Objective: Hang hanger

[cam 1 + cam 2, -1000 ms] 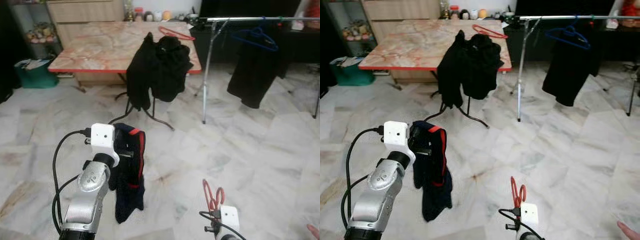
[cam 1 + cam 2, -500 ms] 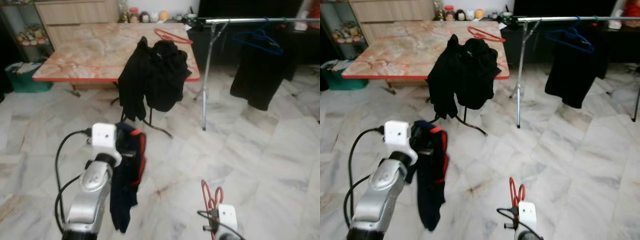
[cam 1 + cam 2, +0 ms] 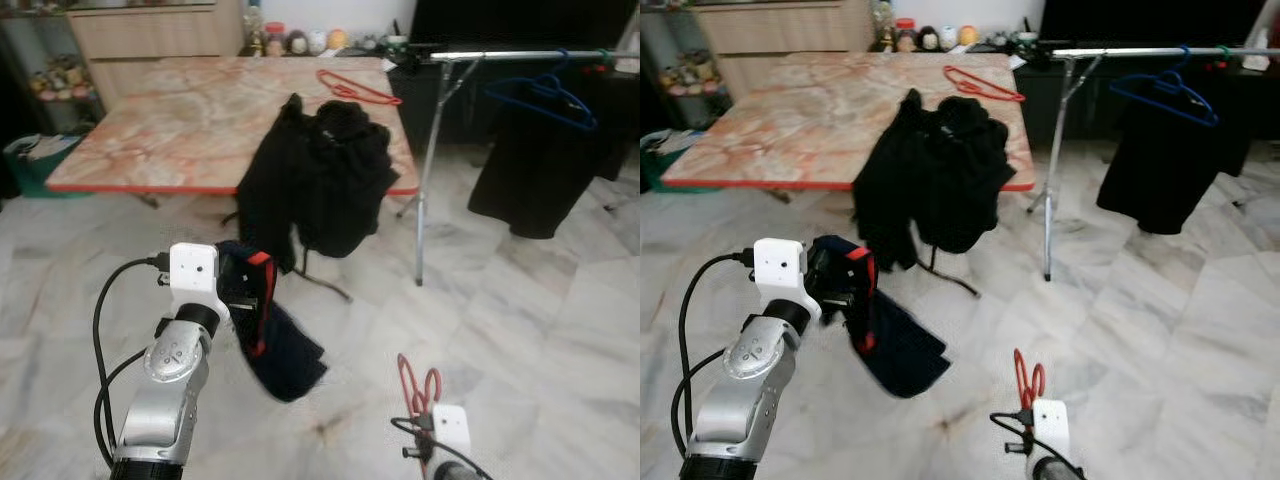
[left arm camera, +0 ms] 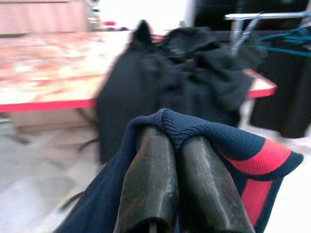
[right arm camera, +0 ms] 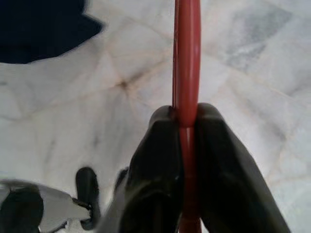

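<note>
red hanger pinched in right jaws, navy garment in left jaws

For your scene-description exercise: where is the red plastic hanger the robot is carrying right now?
The red plastic hanger is low on the robot's right in the eye views, clamped in the right gripper above the marble floor, near the navy garment held by the left gripper.

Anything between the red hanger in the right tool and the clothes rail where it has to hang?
Nothing visible blocks it. The right tool holds the red hanger low; open marble floor leads to the rail. The chair draped in black clothes stands left of that path.
</note>
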